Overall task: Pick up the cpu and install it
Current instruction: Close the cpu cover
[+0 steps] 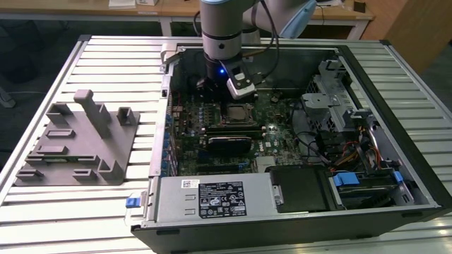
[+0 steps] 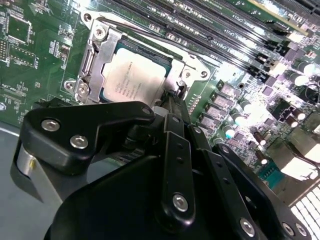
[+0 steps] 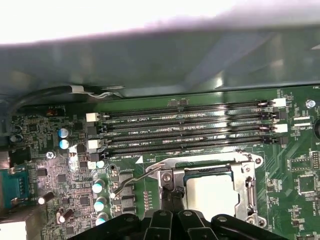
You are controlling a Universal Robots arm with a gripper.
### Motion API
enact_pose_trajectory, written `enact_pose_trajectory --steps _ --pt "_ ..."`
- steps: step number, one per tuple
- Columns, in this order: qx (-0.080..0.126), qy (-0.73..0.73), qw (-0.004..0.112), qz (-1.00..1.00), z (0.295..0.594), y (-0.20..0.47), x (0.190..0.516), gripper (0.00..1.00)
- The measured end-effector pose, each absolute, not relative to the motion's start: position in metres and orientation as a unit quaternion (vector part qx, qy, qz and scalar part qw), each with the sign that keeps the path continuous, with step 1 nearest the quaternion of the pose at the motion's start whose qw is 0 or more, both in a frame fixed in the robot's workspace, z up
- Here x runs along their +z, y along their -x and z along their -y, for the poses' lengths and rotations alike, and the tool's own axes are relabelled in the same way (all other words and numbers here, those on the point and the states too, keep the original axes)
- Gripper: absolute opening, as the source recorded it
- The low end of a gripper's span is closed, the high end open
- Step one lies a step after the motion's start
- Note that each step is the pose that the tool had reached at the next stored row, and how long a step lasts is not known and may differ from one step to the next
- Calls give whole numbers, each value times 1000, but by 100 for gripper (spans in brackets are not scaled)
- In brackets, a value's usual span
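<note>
The cpu [image 1: 236, 111], a pale silvery square chip, lies flat in the motherboard socket inside the open computer case. A metal socket frame [image 2: 100, 55] surrounds it in both wrist views, where the cpu [image 2: 134, 80] [image 3: 210, 195] shows lying level. My gripper [image 1: 238, 98] hangs just above the socket. Its black fingers are drawn together at one corner of the frame, beside the cpu, with nothing between them [image 2: 172, 102] [image 3: 170, 196]. A thin wire lever [image 3: 131, 183] sticks out from the socket near the fingertips.
Several memory slots [image 3: 190, 130] run alongside the socket. A black block [image 1: 227, 142] sits just in front of it. The case wall [image 1: 166, 79], power supply [image 1: 211, 198] and drive cage [image 1: 332, 106] hem the board in. A grey plastic fixture [image 1: 78, 143] stands on the slatted table at the exterior view's left.
</note>
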State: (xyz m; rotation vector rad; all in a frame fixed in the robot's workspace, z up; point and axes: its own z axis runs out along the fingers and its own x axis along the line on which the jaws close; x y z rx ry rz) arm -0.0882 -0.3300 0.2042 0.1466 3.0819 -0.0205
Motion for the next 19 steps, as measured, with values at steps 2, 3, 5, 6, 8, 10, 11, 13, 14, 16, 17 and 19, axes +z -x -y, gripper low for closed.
enact_pose_trajectory --steps 2,3,5,6,8,10,11,13,14,16,17,19 --pt "-7 -47 28 -998 330 88 207 11" --pt "-7 -47 28 -998 330 88 208 11" --pt "-7 -47 28 -998 330 88 211 11" --pt "-7 -47 28 -998 330 88 212 11" --pt "-7 -47 28 -998 330 88 215 11" --pt "-7 -47 28 -998 330 88 218 11" --pt "-7 -47 28 -998 330 88 219 11" --pt "-7 -47 28 -998 330 88 219 11" --pt "-7 -47 28 -998 330 87 219 11" --pt "-7 -47 28 -998 330 86 220 11" --pt "-7 -47 28 -998 330 84 220 11" --pt "-8 -47 28 -998 330 81 220 11"
